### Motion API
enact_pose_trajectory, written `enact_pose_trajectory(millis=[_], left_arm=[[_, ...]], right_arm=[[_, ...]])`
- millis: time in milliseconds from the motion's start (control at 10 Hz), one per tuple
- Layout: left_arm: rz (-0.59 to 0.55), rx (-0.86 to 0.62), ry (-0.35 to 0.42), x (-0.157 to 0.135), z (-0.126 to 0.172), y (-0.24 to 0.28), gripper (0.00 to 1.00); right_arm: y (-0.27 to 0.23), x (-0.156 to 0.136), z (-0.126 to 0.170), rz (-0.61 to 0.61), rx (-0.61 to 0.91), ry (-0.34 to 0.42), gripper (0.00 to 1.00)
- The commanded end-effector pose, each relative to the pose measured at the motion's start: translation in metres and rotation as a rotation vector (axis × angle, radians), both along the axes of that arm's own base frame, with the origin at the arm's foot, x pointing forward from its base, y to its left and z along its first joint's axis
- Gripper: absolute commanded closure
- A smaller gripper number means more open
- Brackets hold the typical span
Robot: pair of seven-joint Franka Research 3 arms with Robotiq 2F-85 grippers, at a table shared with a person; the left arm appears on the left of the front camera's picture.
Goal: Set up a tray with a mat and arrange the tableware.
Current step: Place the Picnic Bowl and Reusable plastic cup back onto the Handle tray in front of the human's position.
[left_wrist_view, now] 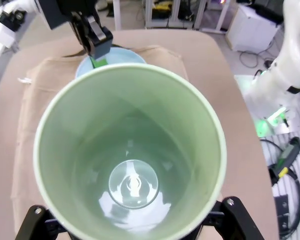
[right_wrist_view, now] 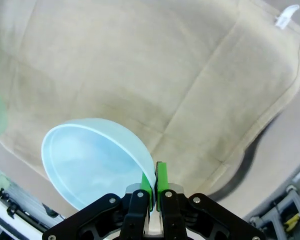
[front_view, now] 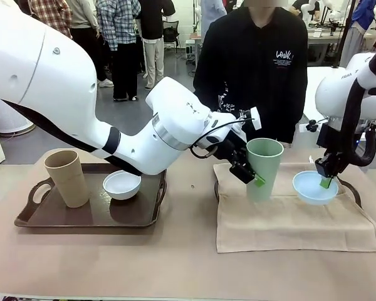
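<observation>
Placement in hand: left tool [front_view: 249, 174] clasps tall matte pale green cup [front_view: 266, 164] near the left edge of beige cloth mat [front_view: 288, 227]. Right tool [front_view: 326, 180] pinches the rim of light blue round bowl [front_view: 313, 189] near the right edge. Next, I judge: settle each flat, then release.

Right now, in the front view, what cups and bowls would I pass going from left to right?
tan cup → white bowl → pale green cup → light blue bowl
</observation>
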State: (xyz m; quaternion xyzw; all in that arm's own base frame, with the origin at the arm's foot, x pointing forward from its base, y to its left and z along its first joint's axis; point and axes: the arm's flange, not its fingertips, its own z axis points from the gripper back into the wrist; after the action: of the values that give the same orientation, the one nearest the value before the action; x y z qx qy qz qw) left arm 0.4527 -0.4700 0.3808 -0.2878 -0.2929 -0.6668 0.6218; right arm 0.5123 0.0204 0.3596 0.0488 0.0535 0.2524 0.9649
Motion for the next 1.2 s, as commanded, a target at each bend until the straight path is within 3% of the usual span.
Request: enact_pose_trajectory(millis=[0, 600, 700, 800, 900, 1000, 1100], left_arm=[[-0.024, -0.015, -0.046, 0.013, -0.016, -0.005, 0.15], [-0.097, 0.049, -0.060, 0.022, -0.046, -0.012, 0.15], [-0.092, 0.045, -0.045, 0.023, -0.047, -0.011, 0.00], [-0.093, 0.042, -0.039, 0.022, -0.046, -0.011, 0.00], [-0.092, 0.043, -0.033, 0.020, -0.044, -0.007, 0.00], [-0.060, 0.059, -0.006, 0.019, -0.040, -0.002, 0.00], [-0.046, 0.093, 0.102, 0.017, -0.037, 0.006, 0.00]], right_arm=[[0.003, 0.004, -0.015, 0.032, 0.051, 0.013, 0.95], [0.002, 0.012, -0.030, 0.025, 0.062, -0.013, 0.95], [0.002, 0.013, -0.030, 0.025, 0.063, -0.008, 0.42], [0.001, 0.012, -0.029, 0.018, 0.056, -0.006, 0.36], [0.000, 0.009, -0.025, -0.009, 0.027, -0.005, 0.00], [-0.002, 0.006, -0.018, -0.032, 0.002, -0.015, 0.16], [-0.006, 0.001, -0.007, -0.044, -0.012, -0.032, 0.16]])
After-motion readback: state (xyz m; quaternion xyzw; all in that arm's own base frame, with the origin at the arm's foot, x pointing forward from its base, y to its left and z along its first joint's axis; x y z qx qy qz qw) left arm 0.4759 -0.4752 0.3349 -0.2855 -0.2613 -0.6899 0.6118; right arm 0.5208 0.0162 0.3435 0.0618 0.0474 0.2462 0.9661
